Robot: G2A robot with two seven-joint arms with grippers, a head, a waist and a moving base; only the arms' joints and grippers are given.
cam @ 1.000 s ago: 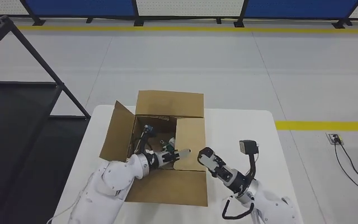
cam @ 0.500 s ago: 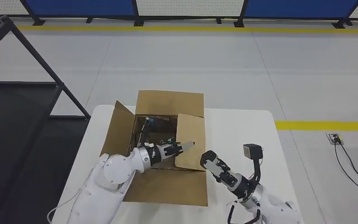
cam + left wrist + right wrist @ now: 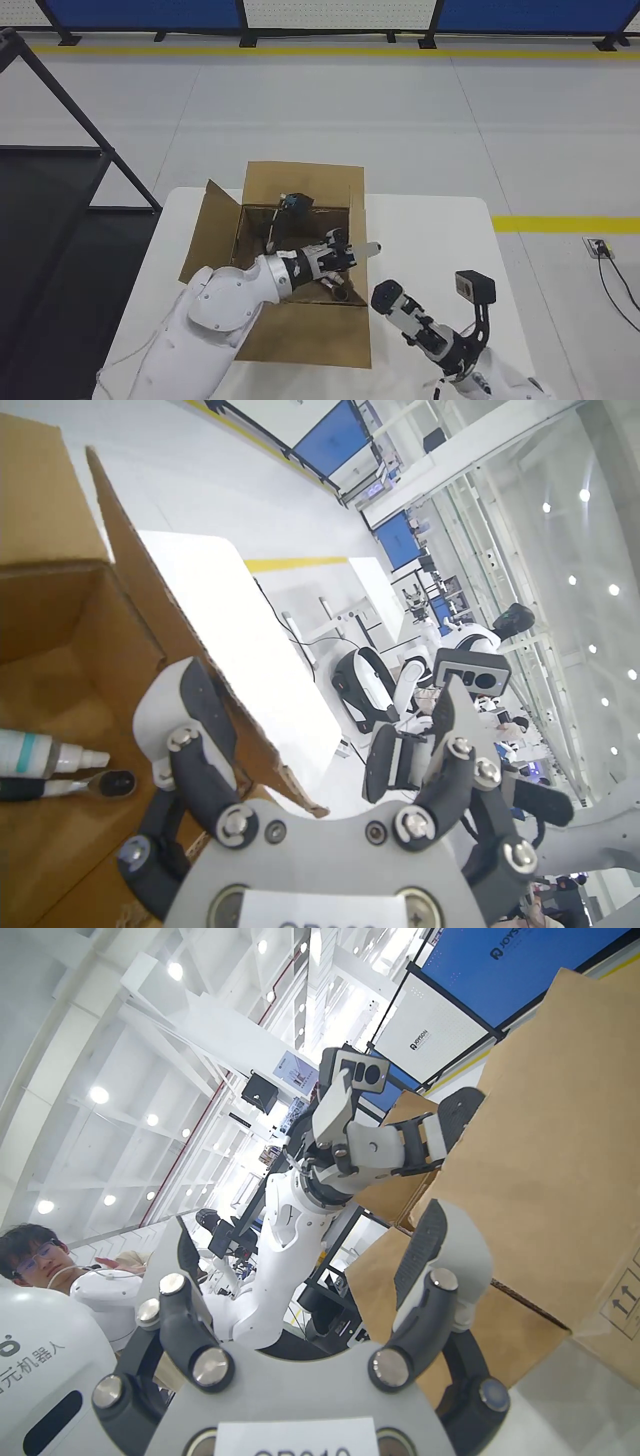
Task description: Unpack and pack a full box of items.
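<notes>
Box: an open cardboard box (image 3: 300, 185) is set on the white table (image 3: 430, 230), with its far and left flaps folded outward.
Right flap: the right flap (image 3: 135, 580) is seen standing nearly upright. Its long axis runs from the near side of the box to the far side.
Left gripper: the left gripper (image 3: 322, 690) is held spread open astride the flap's top edge, one finger inside the box and the other outside over the table. The cardboard is not seen to be pinched.
Left arm pose: the arm is stretched across the open box from its left side.
Right gripper: the right gripper (image 3: 382, 295) is held open and empty just beside the box's near right corner (whether a finger touches the wall cannot be told).
Contents: a white bottle (image 3: 30, 752) with a teal band is lying on the box floor, with a dark object just beside it.
Nearer arm: the left, which is placed at the flap itself.
Coming move: it is judged to turn on the flap being gripped or pressed outward, across its long axis, so that the contents can be reached.
</notes>
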